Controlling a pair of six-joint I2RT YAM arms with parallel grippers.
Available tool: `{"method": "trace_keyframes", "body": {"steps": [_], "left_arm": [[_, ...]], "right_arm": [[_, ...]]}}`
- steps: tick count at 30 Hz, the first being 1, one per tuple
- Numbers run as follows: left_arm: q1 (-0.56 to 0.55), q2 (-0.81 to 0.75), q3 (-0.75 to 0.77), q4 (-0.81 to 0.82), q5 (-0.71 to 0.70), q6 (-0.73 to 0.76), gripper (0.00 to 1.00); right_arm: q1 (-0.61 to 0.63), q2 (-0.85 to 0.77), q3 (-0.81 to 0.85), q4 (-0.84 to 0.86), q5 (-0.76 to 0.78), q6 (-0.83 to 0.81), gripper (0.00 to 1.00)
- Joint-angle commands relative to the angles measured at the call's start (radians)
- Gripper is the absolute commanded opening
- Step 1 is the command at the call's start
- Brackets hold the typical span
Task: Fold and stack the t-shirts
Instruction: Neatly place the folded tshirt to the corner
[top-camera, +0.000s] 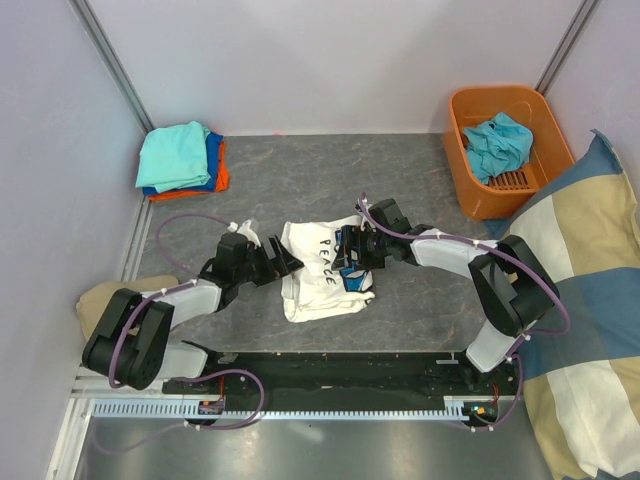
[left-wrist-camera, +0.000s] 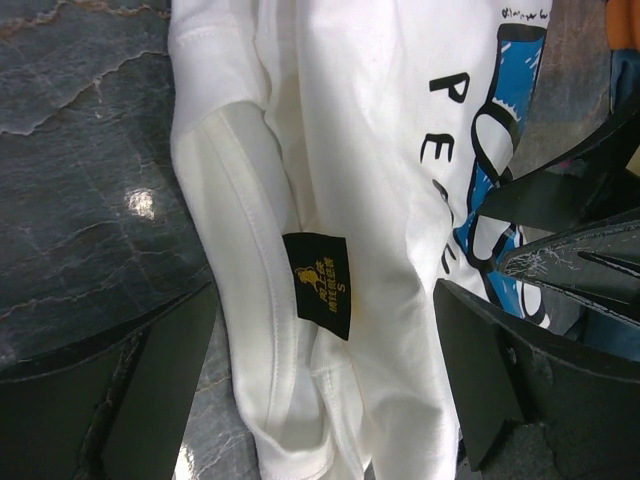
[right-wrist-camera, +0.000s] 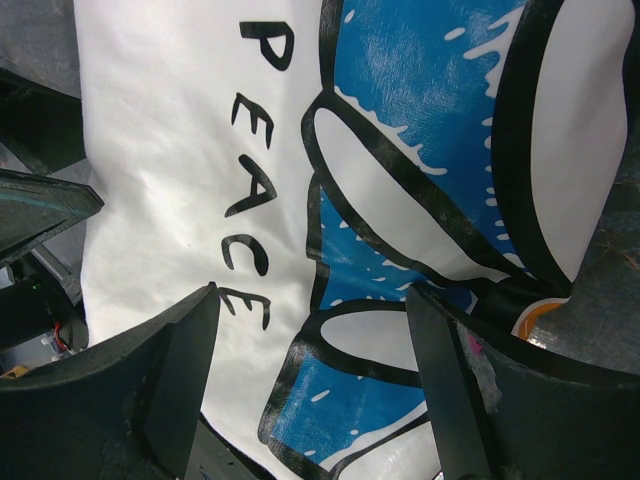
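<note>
A white t-shirt (top-camera: 318, 280) with black "PEACE" lettering and a blue print lies roughly folded in the middle of the grey table (top-camera: 300, 180). My left gripper (top-camera: 290, 262) stands open at its left edge. In the left wrist view, the left gripper (left-wrist-camera: 325, 380) straddles a folded white edge (left-wrist-camera: 250, 300) carrying a black label (left-wrist-camera: 318, 283). My right gripper (top-camera: 352, 250) is open at the shirt's right side. Seen from the right wrist, the right gripper (right-wrist-camera: 312, 370) hovers over the blue print (right-wrist-camera: 400, 250). Folded teal (top-camera: 178, 152), blue and orange tees are stacked at the back left.
An orange basket (top-camera: 495, 205) at the back right holds a crumpled teal tee (top-camera: 497, 143). A blue-and-cream checked cushion (top-camera: 580, 300) fills the right side. A tan cap (top-camera: 98, 298) lies by the left arm's base. Walls close in the back and sides.
</note>
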Motion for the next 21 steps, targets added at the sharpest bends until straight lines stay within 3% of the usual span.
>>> {"method": "trace_keyframes", "body": {"steps": [1, 12, 21], "left_arm": [[-0.015, 0.065, -0.025, -0.090, 0.005, 0.049, 1.00], [-0.052, 0.161, -0.064, 0.005, 0.031, -0.028, 1.00], [-0.129, 0.319, -0.094, 0.210, 0.075, -0.109, 0.97]], "right_arm": [[0.004, 0.021, -0.008, -0.008, 0.033, -0.007, 0.84], [0.004, 0.018, 0.004, -0.023, 0.037, -0.007, 0.84], [0.004, 0.016, 0.007, -0.026, 0.036, -0.004, 0.84]]}}
